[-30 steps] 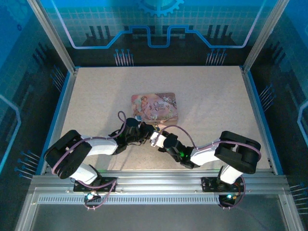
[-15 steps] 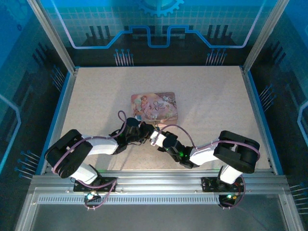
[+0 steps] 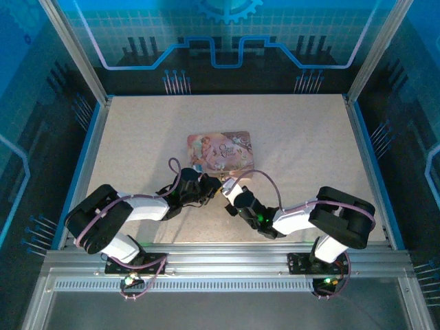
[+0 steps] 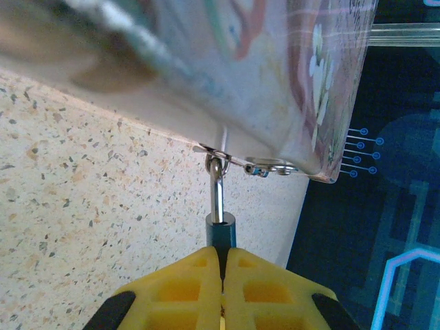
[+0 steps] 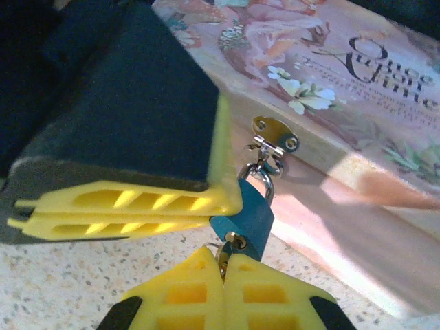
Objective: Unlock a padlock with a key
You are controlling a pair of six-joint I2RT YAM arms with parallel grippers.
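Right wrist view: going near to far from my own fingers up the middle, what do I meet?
Right gripper → key → padlock → hasp → pink box.

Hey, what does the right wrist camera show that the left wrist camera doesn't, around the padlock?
Right wrist camera: the right gripper pinching a small brass piece, apparently the key, at the bottom of the blue padlock, plus the lettering on the pink box lid.
Left wrist camera: the left gripper seen along its own fingers, shut on the padlock body, and the dark blue wall panel past the table edge.
Both: the shackle hooked through the box's hasp, the box and the speckled table.
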